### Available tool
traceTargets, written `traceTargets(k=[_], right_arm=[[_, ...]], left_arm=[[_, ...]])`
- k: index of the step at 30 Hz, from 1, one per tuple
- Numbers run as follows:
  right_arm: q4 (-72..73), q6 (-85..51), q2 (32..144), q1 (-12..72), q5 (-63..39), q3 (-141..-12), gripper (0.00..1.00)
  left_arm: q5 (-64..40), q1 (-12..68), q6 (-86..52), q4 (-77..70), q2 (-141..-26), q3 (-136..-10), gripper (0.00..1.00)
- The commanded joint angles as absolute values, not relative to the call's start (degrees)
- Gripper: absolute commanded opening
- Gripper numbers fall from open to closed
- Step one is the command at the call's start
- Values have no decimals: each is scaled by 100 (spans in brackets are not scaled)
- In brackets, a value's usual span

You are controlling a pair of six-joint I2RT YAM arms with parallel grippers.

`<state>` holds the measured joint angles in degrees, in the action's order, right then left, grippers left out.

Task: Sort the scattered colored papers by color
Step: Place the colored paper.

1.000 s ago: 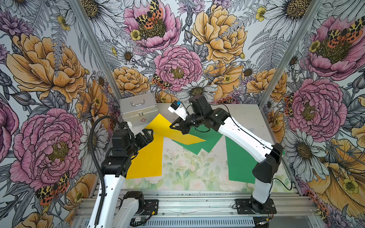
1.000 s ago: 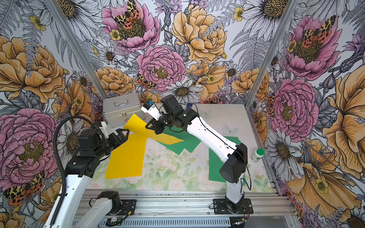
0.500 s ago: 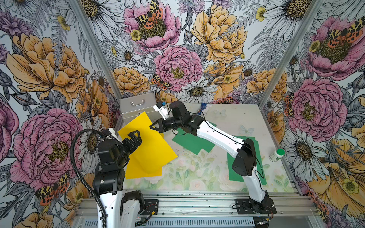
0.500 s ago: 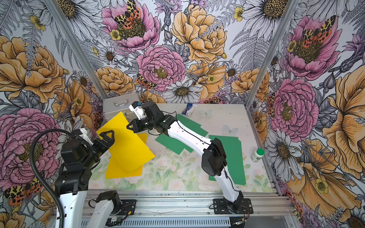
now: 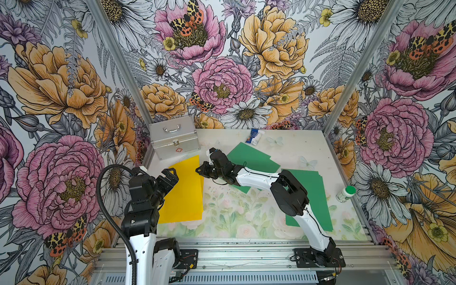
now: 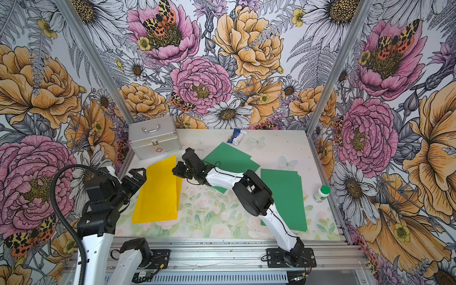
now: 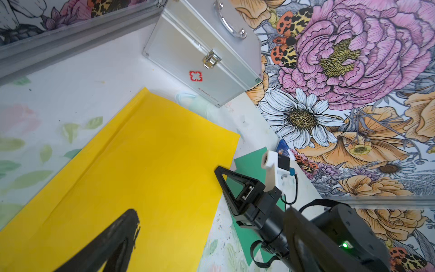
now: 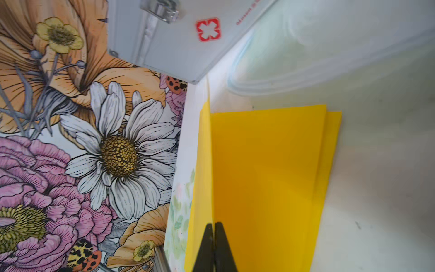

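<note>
Two piles are taking shape on the table, and you're well past halfway by my read. Biggest first: the green pile lies squared up well apart from the silver case, off toward the far side of the table from it. The yellow pile lies just in front of the case, its nearest corner almost touching the case's base. Between those two piles, near the case, the loose green sheets lie fanned out with the right arm stretched across them, at least two by the stepped edges. Those are what's left for you to move. Your right gripper sits at the edge of the yellow pile that faces away from the case's side wall. The wrist view shows its jaws pinched fully together on the edge of a yellow sheet, which drapes over the pile and isn't released yet. Your left gripper hovers at the pile's opposite edge, jaws spread wide with nothing in them. Leave alone the white bottle, well away from the case, and the small blue-and-white packet along the back wall beyond the loose green sheets.
</note>
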<state>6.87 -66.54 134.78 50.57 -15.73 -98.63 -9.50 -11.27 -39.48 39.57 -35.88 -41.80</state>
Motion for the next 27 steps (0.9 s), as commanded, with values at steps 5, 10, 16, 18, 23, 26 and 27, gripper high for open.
traceTargets(k=[5, 10, 16, 18, 23, 26, 27], right_arm=[[1424, -7122, 13767, 5056, -1365, -9767, 0], [1435, -7228, 13939, 5063, -1334, -9878, 0], [1530, -7403, 14044, 5098, -1186, -9928, 0], [1477, -7431, 14073, 5115, -1143, -9989, 0], [1413, -7481, 14102, 5192, -1012, -10037, 0], [1339, -7478, 14126, 5204, -1009, -10094, 0], [1321, -7486, 14149, 5206, -989, -10099, 0]], left_arm=[[-986, -1173, -4279, 3344, -3827, -3696, 98], [-956, -1042, -4430, 2989, -4030, -3375, 98], [-669, -697, -4602, 2441, -4524, -2978, 98], [-638, -636, -4638, 2307, -4691, -2947, 98], [-563, -557, -4717, 1956, -5082, -2850, 98], [-554, -504, -4770, 1696, -5383, -2814, 98], [-540, -485, -4783, 1605, -5479, -2804, 98]])
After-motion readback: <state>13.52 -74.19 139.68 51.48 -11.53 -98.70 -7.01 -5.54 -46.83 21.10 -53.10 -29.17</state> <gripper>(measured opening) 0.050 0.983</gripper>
